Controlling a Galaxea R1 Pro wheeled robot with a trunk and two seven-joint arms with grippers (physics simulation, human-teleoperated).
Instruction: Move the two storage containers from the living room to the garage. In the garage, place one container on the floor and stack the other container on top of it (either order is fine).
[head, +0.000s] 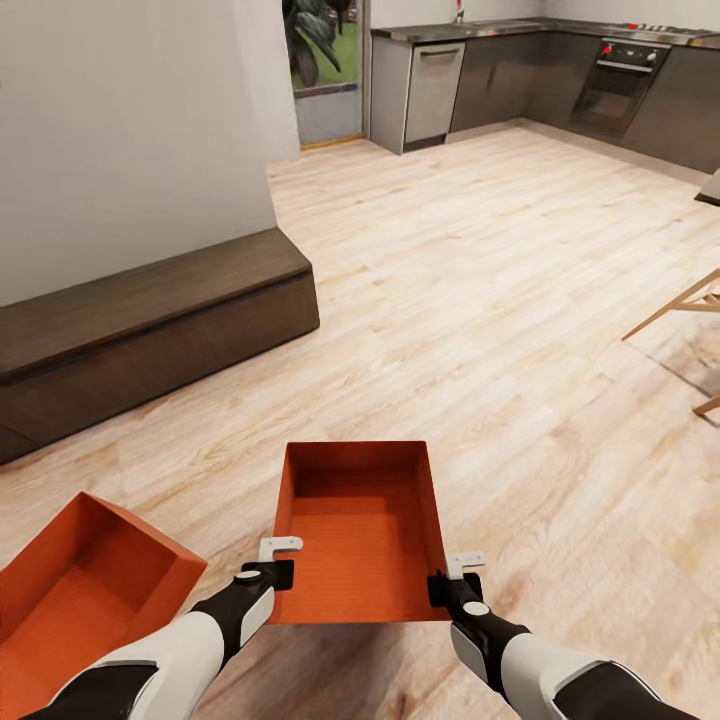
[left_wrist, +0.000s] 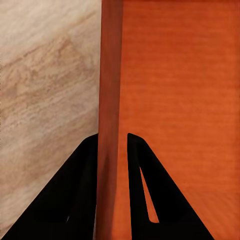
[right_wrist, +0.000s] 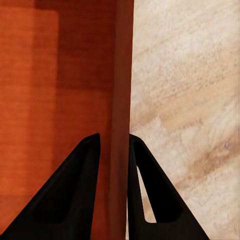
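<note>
Two arms share one storage container (head: 360, 530), held between them above the light wood floor (head: 500, 300), long axis pointing ahead. Left gripper (left_wrist: 112, 145) and right gripper (right_wrist: 114, 145) each pinch a side wall. The second container (head: 85, 580) sits at the robot's left.

I am looking over a light wood plank floor (head: 480, 300) spreading across the whole frame. Standing on it are a dark low bench (head: 150, 320) along the wall at the left, grey kitchen cabinets (head: 520, 80) across the top, and pale wooden legs (head: 690, 310) at the right edge. At lower centre an orange-red container (head: 360, 540) is hanging above the planks, with my left gripper (head: 282, 562) and right gripper (head: 458, 572) each pinching a side wall.
</note>
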